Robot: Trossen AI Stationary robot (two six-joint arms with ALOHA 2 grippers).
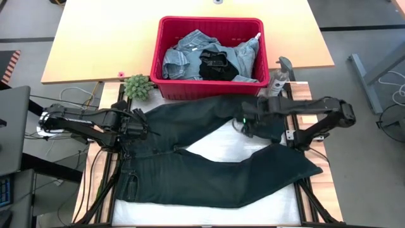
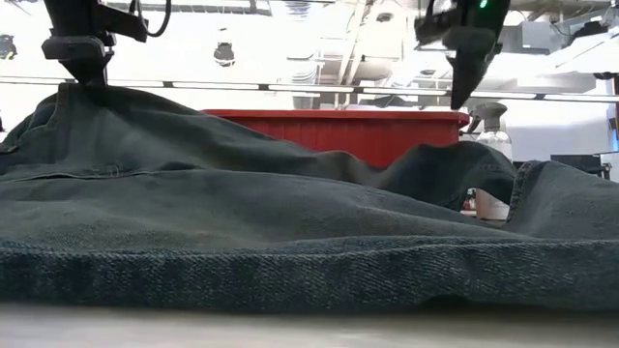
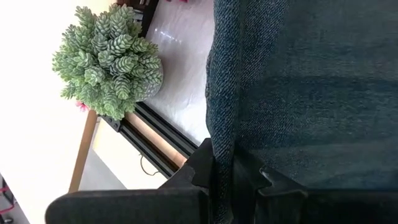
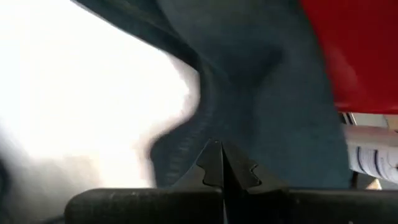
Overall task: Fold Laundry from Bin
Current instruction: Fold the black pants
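Laundry fills the red rectangular plastic bin [image 1: 166,56] at the far side of the white work surface [image 1: 209,148]: light blue denim pieces [image 1: 183,56] with a black garment [image 1: 215,66] on top. Spread across the surface in front of the bin lies a dark green-black pair of jeans [image 1: 209,174], legs splayed in a V. The left gripper [image 1: 140,131] is clamped on the jeans' edge at the left side, cloth pinched between its fingers [image 3: 202,171]. The right gripper [image 1: 243,125] sits over the upper leg near the bin, fingers [image 4: 211,163] pressed together with nothing visibly between them. A small green succulent plant [image 1: 137,87] stands beside the bin's near-left corner, a grey spray bottle [image 1: 280,71] by its near-right corner. Behind is a pale wooden tabletop [image 1: 95,38]; the low view shows a bright room with ceiling fittings.
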